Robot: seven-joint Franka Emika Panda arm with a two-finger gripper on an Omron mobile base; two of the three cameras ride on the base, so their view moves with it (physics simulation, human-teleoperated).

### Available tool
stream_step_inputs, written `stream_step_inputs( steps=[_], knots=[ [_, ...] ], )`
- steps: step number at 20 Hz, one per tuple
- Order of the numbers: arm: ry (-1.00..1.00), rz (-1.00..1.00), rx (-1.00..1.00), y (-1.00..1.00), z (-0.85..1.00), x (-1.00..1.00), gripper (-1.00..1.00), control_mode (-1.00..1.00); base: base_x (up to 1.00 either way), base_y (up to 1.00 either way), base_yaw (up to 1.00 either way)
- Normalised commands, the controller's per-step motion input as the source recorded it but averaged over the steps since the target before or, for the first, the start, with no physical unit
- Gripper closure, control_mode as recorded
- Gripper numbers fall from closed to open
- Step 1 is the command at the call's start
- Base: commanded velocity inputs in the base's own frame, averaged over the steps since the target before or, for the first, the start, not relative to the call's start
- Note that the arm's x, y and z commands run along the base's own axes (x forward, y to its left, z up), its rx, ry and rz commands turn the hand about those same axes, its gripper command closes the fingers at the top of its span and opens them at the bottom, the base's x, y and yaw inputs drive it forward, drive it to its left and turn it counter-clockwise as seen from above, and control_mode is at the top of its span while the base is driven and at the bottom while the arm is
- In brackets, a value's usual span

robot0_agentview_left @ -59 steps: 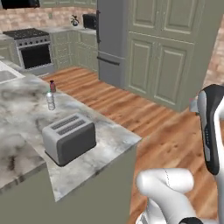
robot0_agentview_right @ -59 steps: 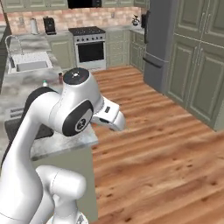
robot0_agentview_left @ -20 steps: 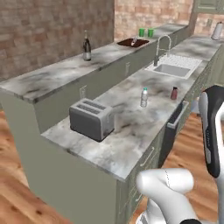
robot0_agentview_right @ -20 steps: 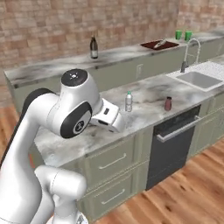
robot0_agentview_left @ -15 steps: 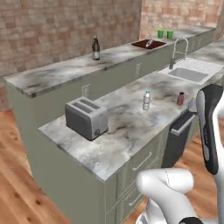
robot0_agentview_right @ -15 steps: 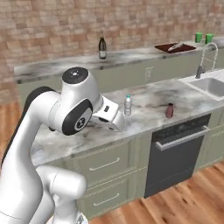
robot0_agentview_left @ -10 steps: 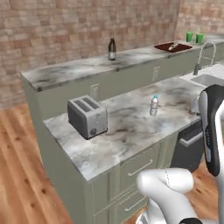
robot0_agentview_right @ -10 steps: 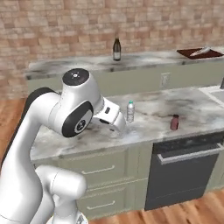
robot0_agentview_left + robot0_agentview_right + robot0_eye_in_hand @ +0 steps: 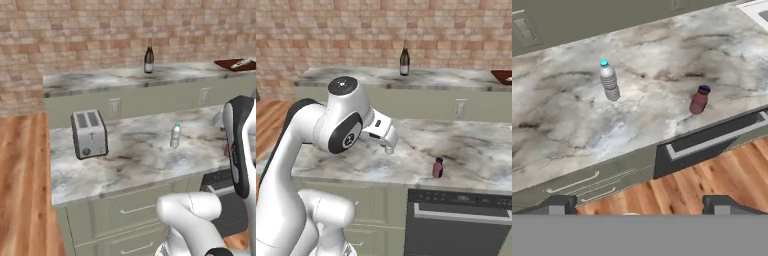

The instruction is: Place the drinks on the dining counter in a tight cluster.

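Note:
The tall dark wine bottle (image 9: 149, 57) (image 9: 404, 61) stands alone on the raised dining counter (image 9: 100, 81) (image 9: 351, 75) by the brick wall. Down on the lower marble worktop stand the small clear water bottle (image 9: 175, 135) (image 9: 609, 81) and, to its right, the short maroon bottle (image 9: 438, 167) (image 9: 699, 100). My gripper (image 9: 639, 204) (image 9: 388, 146) hangs open and empty above the worktop's front edge, well short of both bottles. In the right base view the hand covers the water bottle.
A silver toaster (image 9: 89, 133) sits at the left of the lower worktop (image 9: 135, 165). A dark built-in appliance (image 9: 456, 220) (image 9: 712, 142) sits under it on the right, drawers to the left. A red tray (image 9: 235, 63) lies far right on the dining counter. Wood floor below.
The whole picture has shifted: the base has driven and turned, so the counters now face me squarely. The bottles have not moved on their surfaces. My gripper has stayed open.

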Motion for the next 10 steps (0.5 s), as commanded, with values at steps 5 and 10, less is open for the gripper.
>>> stream_step_inputs(
  steps=[5, 10],
  knots=[
    [0.00, 0.00, 0.00, 0.00, 0.00, 0.00, -1.00, 1.00, -0.33, -0.71, 0.23],
    [0.00, 0.00, 0.00, 0.00, 0.00, 0.00, -1.00, 1.00, 0.17, -0.32, 0.22]
  ],
)
